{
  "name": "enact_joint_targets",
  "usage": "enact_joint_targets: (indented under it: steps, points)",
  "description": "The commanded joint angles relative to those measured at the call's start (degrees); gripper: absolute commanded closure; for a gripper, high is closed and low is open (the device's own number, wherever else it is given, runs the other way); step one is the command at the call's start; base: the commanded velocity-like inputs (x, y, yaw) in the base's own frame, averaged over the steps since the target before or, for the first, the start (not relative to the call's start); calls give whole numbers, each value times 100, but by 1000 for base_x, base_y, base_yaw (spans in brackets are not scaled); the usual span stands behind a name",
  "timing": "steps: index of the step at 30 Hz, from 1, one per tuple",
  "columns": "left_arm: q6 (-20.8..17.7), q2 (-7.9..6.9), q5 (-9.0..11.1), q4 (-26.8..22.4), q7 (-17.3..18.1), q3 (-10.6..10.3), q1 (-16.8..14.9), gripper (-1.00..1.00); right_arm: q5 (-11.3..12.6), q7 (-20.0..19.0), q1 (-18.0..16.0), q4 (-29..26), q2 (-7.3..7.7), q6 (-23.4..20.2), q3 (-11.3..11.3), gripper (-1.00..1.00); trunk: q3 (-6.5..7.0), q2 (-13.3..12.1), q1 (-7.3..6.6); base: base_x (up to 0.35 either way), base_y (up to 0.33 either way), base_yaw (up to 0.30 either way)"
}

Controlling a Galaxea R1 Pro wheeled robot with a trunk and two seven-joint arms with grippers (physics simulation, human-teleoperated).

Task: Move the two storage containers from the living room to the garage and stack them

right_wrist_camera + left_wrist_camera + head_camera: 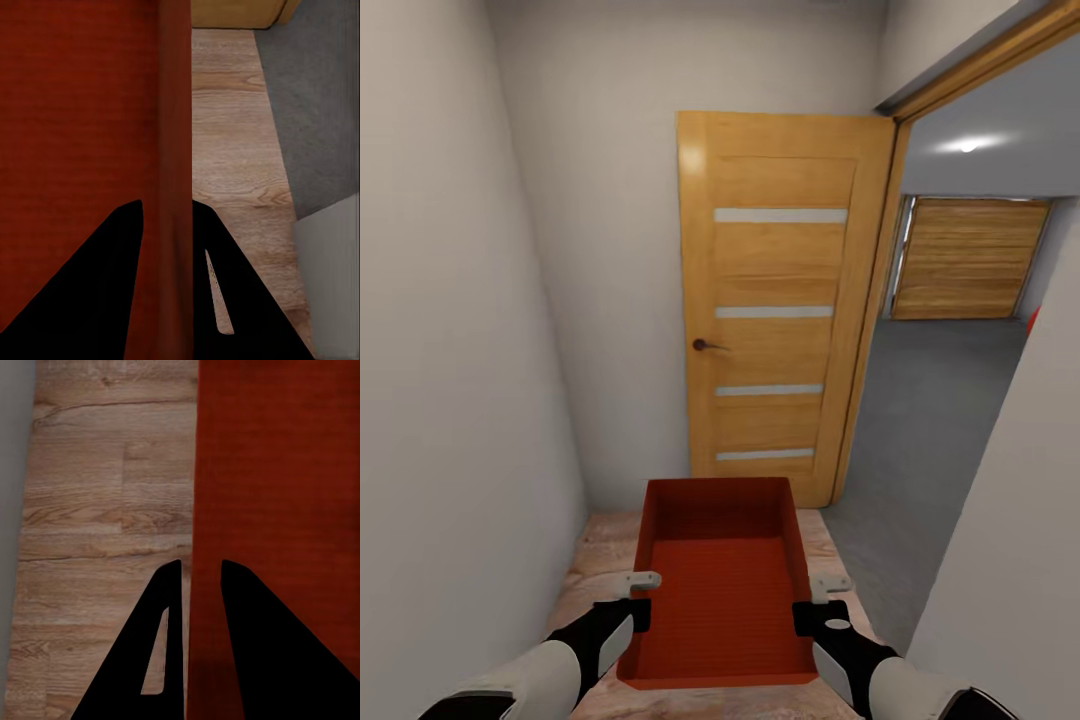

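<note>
orange-red tub (720, 590) held up in front of robot, over wood floor (595, 560) in narrow hallway. left gripper (638, 592) clamped on its left wall, right gripper (818, 598) clamped on right wall. open wooden door (780, 300) ahead; grey concrete floor (930, 400) beyond doorway at right.

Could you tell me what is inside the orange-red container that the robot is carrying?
The storage container looks empty: its ribbed bottom and inner walls show bare. The left end effector and right end effector clamp its side walls; the floor right beneath it is covered.
</note>
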State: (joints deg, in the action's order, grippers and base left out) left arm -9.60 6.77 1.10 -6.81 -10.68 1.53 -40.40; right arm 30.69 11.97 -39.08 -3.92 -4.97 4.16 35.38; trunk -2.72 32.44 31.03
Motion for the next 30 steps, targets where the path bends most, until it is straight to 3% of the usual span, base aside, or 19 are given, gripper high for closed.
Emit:
enact_joint_targets:
  steps: [1,12,25,30]
  points:
    - [-42,-88,-118,-31,-110,-40,-2,100,104,84,-8,128,5,38,-85,100,-11,10,2,0,0,-287]
    - [-55,-88,-111,-23,-110,-39,-3,100,104,82,-5,128,5,38,-85,100,-11,10,2,68,56,-282]
    - [-61,-88,-117,-22,-110,-39,0,100,104,77,-9,128,9,41,-89,100,-11,10,2,243,215,-43]
    - [-60,-88,-118,-22,-110,-40,-3,100,104,79,-10,128,6,41,-88,100,-11,10,2,247,218,-225]
